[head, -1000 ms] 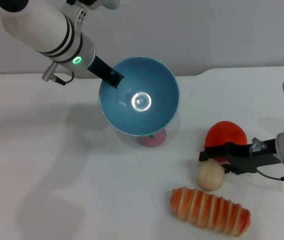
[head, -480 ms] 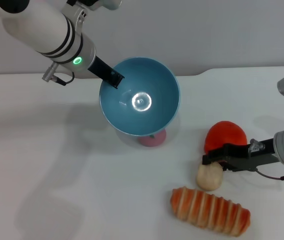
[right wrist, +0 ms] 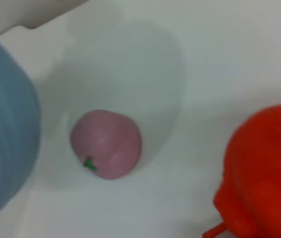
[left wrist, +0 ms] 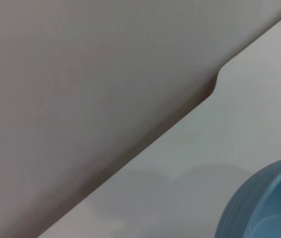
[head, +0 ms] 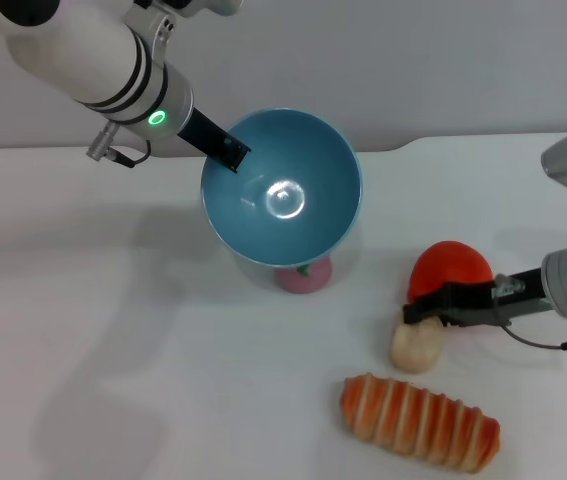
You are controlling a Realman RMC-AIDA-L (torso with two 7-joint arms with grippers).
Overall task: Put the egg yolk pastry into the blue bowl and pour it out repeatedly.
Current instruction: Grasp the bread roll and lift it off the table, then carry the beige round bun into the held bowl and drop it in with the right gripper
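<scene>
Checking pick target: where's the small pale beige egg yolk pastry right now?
In the head view, the small pale beige egg yolk pastry lies on the white table's right side, below the red fruit, above the orange-striped bread loaf, at the right gripper's tip.

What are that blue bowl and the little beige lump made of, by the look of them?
The blue bowl looks like glossy plastic or glazed ceramic: a bright glare spot shines inside. The egg yolk pastry looks matte and soft, perhaps foam or rubber: no shine.

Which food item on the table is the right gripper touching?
The small pale beige egg yolk pastry; the right gripper sits on it, beside the red fruit.
</scene>
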